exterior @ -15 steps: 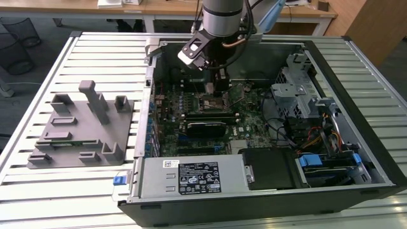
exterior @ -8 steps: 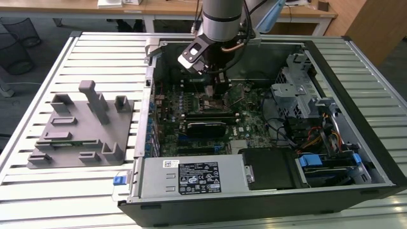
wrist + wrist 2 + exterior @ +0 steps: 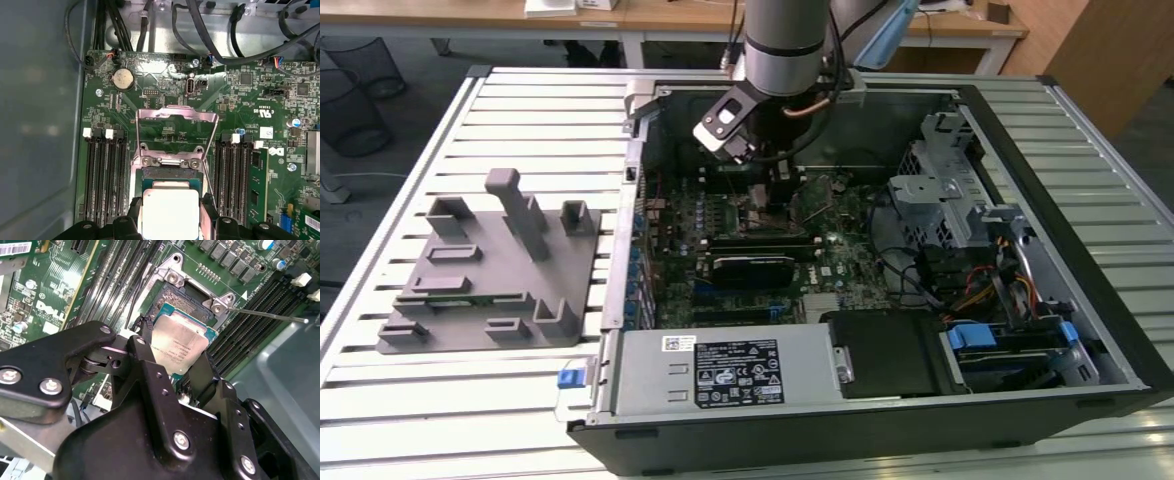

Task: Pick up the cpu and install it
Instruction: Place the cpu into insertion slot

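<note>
The cpu (image 3: 170,212) is a flat square chip with a pale silvery top. It sits between my gripper's (image 3: 170,216) two black fingers, directly over the open socket (image 3: 170,174) on the green motherboard. In the second wrist view the cpu (image 3: 181,346) lies close above the socket frame (image 3: 172,300), with a finger (image 3: 144,342) against each side of it; I cannot tell if it rests in the socket. The metal load plate (image 3: 177,131) stands flipped open beyond the socket. In the exterior view my gripper (image 3: 771,200) reaches down inside the computer case.
Black memory slots (image 3: 102,180) flank the socket on both sides. The thin socket lever (image 3: 270,315) sticks out nearby. Around the board are the case walls (image 3: 1067,250), a drive cage (image 3: 941,200) and the power supply (image 3: 720,370). A grey fixture block (image 3: 487,260) sits on the slatted table.
</note>
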Controlling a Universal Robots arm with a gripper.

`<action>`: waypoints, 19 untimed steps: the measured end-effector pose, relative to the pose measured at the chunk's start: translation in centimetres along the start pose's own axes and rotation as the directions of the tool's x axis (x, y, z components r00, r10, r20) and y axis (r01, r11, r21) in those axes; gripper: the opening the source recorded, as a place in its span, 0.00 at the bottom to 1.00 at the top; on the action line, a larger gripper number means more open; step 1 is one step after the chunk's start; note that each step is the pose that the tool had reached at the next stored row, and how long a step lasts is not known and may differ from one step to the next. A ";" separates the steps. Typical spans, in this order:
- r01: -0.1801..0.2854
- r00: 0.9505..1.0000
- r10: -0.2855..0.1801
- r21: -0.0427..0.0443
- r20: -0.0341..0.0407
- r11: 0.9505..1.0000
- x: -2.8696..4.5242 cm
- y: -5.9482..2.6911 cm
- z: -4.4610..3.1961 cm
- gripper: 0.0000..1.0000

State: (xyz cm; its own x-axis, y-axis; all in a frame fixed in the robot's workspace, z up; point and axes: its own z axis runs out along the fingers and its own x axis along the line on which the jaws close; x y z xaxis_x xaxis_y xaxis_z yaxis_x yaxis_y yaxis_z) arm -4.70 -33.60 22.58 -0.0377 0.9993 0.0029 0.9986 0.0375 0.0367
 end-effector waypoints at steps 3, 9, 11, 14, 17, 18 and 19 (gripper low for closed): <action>0.000 1.000 0.000 0.000 0.000 1.000 0.00 -0.01 0.41 0.54; 0.000 1.000 0.000 0.000 0.000 1.000 0.00 -0.04 0.93 0.54; 0.000 1.000 0.000 0.000 0.000 1.000 0.00 -0.04 1.13 0.54; 0.000 1.000 0.000 0.000 0.000 1.000 0.00 -0.05 1.45 0.54; 0.000 1.000 0.000 0.000 0.000 1.000 0.03 -0.07 1.75 0.54; 0.000 1.000 0.000 0.000 0.000 1.000 0.03 -0.07 1.83 0.54; 0.000 1.000 0.000 0.000 0.000 1.000 0.04 -0.07 1.93 0.54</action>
State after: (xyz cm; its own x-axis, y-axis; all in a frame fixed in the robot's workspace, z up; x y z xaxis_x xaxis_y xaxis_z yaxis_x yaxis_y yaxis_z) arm -4.70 -33.56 20.65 -0.0377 0.9993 0.0030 0.9986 0.0376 0.0367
